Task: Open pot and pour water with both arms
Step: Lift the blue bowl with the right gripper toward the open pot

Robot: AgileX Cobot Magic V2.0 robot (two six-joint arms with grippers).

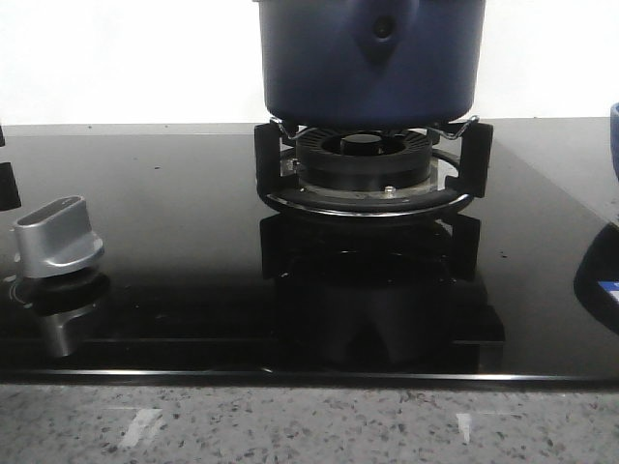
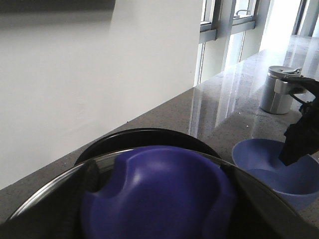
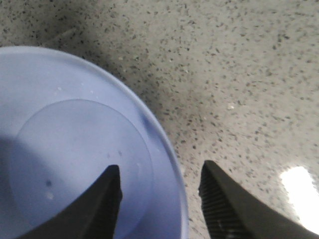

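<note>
The pot (image 1: 370, 60) sat on the burner (image 1: 365, 166) of the black hob, toward the bench's far edge. The left wrist camera looked close over the lid's blue knob (image 2: 159, 196) — its tool was in view, closed on the knob. The right tool (image 3: 159, 191) stood open astride the rim of the light-blue bowl (image 3: 75, 149). I judged the lid-lifting step in hand; the lid was already raised off the pot.
</note>
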